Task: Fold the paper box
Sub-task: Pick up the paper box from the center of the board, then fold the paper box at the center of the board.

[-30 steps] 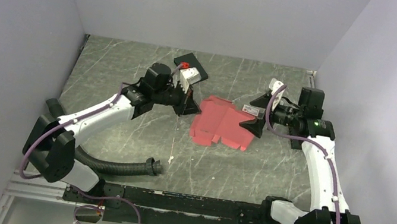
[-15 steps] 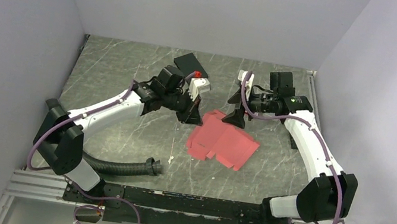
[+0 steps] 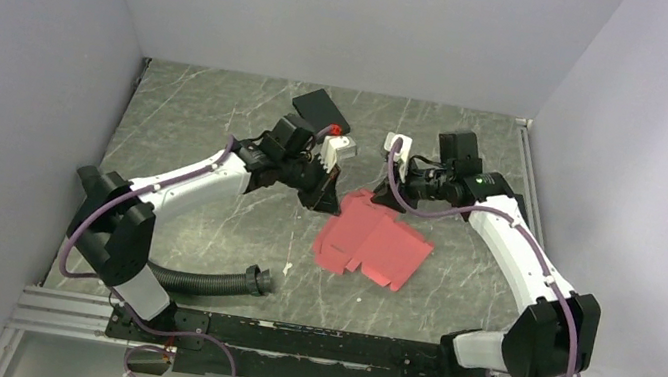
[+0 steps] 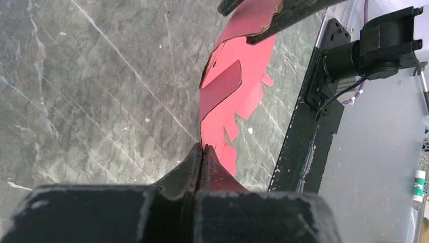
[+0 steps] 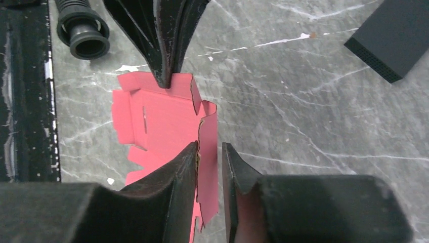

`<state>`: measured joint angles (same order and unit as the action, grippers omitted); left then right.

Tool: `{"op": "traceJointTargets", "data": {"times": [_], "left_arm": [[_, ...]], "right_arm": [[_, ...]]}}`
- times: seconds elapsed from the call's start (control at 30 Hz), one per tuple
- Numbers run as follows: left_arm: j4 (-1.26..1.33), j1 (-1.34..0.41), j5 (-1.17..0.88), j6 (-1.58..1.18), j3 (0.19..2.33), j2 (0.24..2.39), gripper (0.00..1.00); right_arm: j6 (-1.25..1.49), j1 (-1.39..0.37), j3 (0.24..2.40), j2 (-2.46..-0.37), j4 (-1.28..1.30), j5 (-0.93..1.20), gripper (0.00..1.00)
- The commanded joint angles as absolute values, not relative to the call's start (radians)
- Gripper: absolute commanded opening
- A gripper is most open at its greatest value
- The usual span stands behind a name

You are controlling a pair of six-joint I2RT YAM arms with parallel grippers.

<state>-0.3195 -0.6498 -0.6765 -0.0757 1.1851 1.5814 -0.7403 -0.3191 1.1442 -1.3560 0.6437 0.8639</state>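
Left gripper (image 4: 202,150) clamps the paper box's (image 3: 381,247) left edge, right gripper's (image 5: 208,152) jaws narrowly straddle a raised flap; its long axis runs left-right

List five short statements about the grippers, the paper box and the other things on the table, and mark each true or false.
1. The left gripper is shut on an edge of the pinkish-red thin cardboard paper box. True.
2. The right gripper is clamped shut well clear of the paper box. False: its jaws stand apart, astride a raised flap.
3. The black flat rectangular box lies on the paper box. False: it lies apart, toward the far side of the grey marbled table.
4. The paper box is mostly a flat sheet, not yet folded up. True.
5. The black ribbed hose lies by the back wall. False: it lies near the left arm's base.
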Motion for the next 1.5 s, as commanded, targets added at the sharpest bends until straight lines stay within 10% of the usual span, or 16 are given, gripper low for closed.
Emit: {"op": "traceJointTargets", "data": {"times": [0.0,0.2,0.77,1.1,1.47], "left_arm": [[-0.286,-0.655,-0.698,-0.104,1.223,1.584,0.0],[-0.254,-0.655,-0.676,-0.17,1.211,1.572,0.01],[0.33,-0.478,-0.318,-0.643,0.618,1.06,0.96],[0.437,-0.477,-0.303,-0.865,0.58,1.224,0.93],[0.708,-0.495,-0.453,-0.978,0.616,1.476,0.67]], "right_arm": [[-0.742,-0.326,1.126,-1.314,0.567,0.818,0.23],[-0.727,-0.328,1.114,-1.297,0.549,0.801,0.0],[-0.193,-0.102,0.957,-1.208,0.142,0.822,0.0],[0.028,-0.025,0.871,-1.201,-0.048,0.828,0.0],[0.038,-0.021,0.855,-1.213,-0.072,0.82,0.0]]}}
